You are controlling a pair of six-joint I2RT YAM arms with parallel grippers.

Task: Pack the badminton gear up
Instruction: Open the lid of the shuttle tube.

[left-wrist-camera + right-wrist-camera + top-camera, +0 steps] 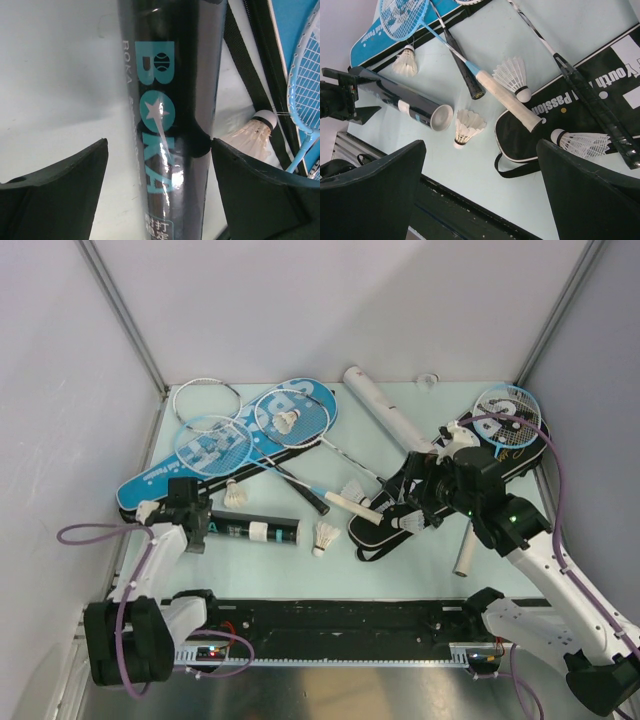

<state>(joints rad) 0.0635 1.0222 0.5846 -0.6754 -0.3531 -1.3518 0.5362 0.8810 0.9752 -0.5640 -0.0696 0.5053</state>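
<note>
A black shuttle tube (250, 532) (170, 125) (405, 102) lies on the table at the near left. My left gripper (190, 508) (159, 141) is open and straddles the tube's left end. Its right finger (250, 190) touches the tube and its left finger (60, 185) stands apart. My right gripper (422, 502) (481, 142) hangs open and empty above the near end of the black cover (440, 490) (600, 90). Shuttlecocks lie by the tube's mouth (326, 537) (465, 127) and on the black cover (408, 524) (580, 143). Rackets (213, 445) lie across the blue cover (240, 445).
A white tube (385, 408) lies at the back, and another racket (507, 415) rests on the black cover's far end. More shuttlecocks (236, 494) (353, 490) (252, 135) are scattered mid-table. Side walls close in left and right. A black rail (340, 618) runs along the near edge.
</note>
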